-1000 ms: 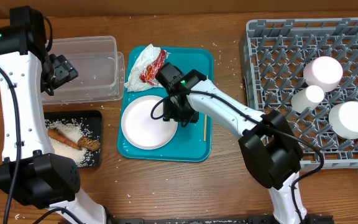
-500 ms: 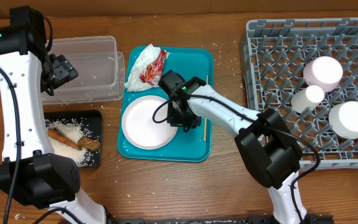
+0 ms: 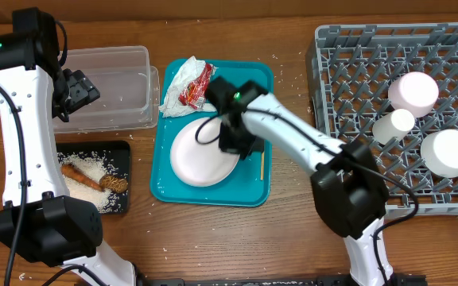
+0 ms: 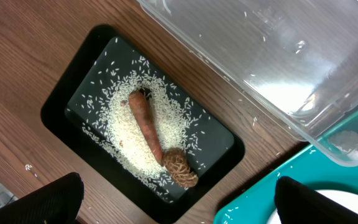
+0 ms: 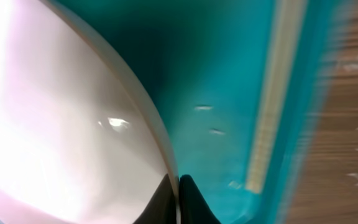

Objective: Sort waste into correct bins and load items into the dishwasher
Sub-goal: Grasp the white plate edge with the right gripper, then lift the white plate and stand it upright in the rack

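2 bowls [image 3: 448,152] + cup [image 3: 393,125] sit in rack [image 3: 348,71]; carrot stick [image 3: 78,173], brown lump [image 3: 114,184] in black tray [image 3: 122,151] (approx. half done, I'd say). R claw [image 3: 234,143] clamps plate [image 3: 201,159] at its 3 o'clock rim on teal tray [image 3: 253,79], L claw [image 4: 179,205] gapes; wooden stick [image 3: 261,165], napkin [image 3: 175,86], wrapper [image 3: 196,86] left to do.

One plate [image 3: 201,155], two bowls [image 3: 413,91] [image 3: 448,152], one cup [image 3: 393,125], seemingly one stick [image 3: 261,168].

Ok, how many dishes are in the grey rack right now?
3. One white bowl sits upper right in the dish rack, a small cup below-left of it, a second bowl lower right. The right arm hides the rack's near-left corner.
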Robot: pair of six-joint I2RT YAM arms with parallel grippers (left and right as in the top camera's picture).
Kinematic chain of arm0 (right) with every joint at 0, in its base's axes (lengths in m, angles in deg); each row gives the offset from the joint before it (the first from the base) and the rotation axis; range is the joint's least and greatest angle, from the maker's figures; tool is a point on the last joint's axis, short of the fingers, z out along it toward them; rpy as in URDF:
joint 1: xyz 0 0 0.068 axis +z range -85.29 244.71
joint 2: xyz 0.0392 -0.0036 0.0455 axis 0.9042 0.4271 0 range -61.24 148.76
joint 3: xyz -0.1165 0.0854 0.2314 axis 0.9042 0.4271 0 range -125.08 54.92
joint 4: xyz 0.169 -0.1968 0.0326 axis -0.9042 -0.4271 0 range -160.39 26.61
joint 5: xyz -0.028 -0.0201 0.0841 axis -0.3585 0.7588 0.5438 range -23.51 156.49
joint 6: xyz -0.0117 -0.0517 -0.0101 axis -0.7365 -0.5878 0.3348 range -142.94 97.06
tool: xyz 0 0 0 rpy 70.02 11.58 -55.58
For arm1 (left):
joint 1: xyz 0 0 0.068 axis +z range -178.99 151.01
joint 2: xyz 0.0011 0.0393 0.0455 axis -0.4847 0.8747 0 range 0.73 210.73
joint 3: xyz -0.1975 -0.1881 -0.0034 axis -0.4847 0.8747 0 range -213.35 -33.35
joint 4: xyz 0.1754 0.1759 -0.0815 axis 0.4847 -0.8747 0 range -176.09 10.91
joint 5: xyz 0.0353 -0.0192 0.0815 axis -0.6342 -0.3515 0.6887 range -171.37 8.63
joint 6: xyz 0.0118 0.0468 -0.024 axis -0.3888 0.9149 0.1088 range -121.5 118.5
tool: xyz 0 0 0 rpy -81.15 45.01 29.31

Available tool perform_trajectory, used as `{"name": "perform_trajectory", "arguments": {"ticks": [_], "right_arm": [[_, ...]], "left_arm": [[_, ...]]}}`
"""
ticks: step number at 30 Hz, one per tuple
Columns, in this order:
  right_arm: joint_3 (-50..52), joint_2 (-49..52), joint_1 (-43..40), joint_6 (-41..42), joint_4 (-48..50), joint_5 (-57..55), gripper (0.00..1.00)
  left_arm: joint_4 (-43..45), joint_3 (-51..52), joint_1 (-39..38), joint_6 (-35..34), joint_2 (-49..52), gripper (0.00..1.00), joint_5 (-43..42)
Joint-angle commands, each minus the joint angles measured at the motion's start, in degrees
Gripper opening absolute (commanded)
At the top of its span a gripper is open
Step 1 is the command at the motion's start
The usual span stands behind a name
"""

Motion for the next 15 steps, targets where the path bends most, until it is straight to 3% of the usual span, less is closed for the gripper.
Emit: {"name": "perform_trajectory", "arguments": {"ticks": [1,7,15], "right_arm": [[-8.13,-4.74,-4.96,0.26,-5.11,-9.31,0.04],[-18.93,-10.91,-15.17,-0.9,-12.35,-23.34,0.04],[-20.87,-14.88,-29.11,-9.49,-6.73,-38.91,0.04]], "left_arm": [[0.09,-0.94,-0.76,0.24,-0.96,1.0,-0.04],[0.07,-0.94,-0.76,0.24,-0.96,1.0,-0.04],[0.07,-0.94,-0.76,0.24,-0.96,1.0,-0.04]]}}
